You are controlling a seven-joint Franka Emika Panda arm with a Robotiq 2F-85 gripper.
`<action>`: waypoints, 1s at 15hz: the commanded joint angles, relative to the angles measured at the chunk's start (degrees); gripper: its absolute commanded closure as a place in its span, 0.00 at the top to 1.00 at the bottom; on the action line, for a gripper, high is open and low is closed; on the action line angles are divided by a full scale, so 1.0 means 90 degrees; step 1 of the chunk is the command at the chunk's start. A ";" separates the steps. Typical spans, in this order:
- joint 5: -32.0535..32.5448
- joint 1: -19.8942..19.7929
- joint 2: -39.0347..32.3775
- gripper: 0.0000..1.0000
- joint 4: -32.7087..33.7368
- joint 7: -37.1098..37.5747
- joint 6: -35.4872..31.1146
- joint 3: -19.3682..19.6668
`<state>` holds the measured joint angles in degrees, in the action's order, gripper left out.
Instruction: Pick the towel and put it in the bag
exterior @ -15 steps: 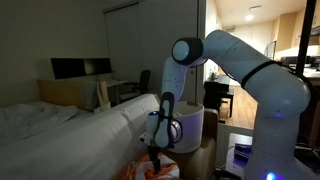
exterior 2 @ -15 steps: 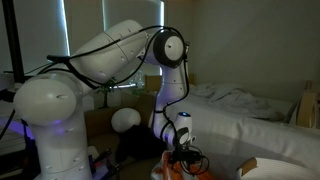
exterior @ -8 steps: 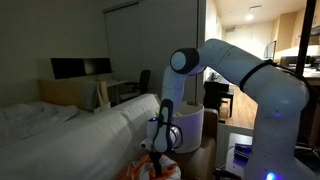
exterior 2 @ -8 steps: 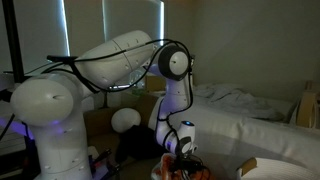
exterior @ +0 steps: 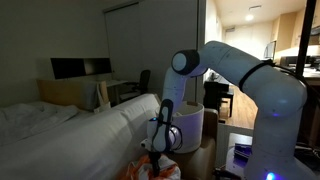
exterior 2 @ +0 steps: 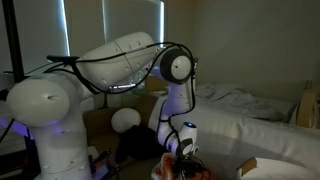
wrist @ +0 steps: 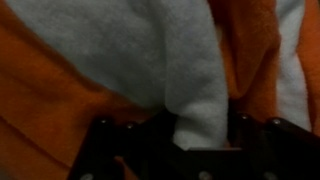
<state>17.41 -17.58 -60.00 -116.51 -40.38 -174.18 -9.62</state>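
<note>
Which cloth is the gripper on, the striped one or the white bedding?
The orange-striped towel, low down; the gripper sits in its folds, below the bedding.

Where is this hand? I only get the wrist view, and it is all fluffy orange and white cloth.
Observer: Low down beside a bed. In an exterior view the hand is pressed into a striped towel bunched near the floor.
Operator: Is there a bag anywhere?
Observer: Yes. A white, round bag stands just beyond the hand, next to the bed, with its mouth facing up.
Operator: What else is in the room?
Observer: Two dark screens sit beyond the bed, against the far wall.
</note>
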 commanded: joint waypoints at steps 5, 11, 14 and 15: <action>0.0092 -0.0276 -0.0057 0.08 0.0006 -0.0116 0.0095 -0.0176; 0.0052 -0.0219 0.0148 0.08 -0.0142 -0.0034 0.0201 -0.0182; 0.0003 -0.0230 0.0480 0.07 -0.0377 0.0059 0.0152 -0.0232; 0.0008 -0.0221 0.0593 0.07 -0.0459 0.0070 0.0141 -0.0240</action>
<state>17.41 -18.58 -59.05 -116.86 -40.28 -173.39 -10.83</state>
